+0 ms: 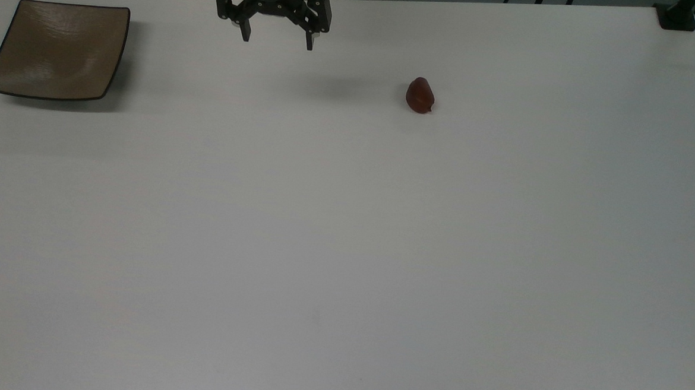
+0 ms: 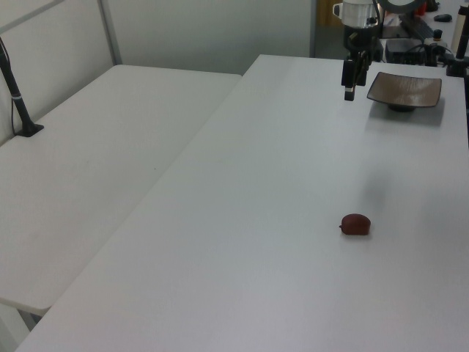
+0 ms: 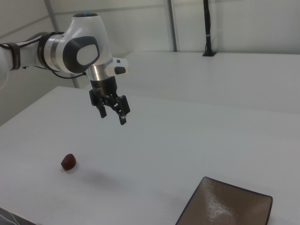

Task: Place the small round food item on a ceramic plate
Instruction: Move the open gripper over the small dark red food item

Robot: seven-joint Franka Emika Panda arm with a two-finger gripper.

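white, rounded shells on the arm [image 3: 70, 49], smooth and glossy, with dark grey oval caps set into the joints and a small blue patch on top of the uppermost one. a band of bare silver metal sits at the wrist, then a white block with a dark button-like insert on its side. below that, the gripper [image 1: 277, 38] is all black: angular linkages, pale round screw heads dotted along them, and two thin fingers [image 1: 246, 33] ending in black tips.

The arm holds its pincer [image 1: 277, 40] high, pointing down, fingers spread wide.
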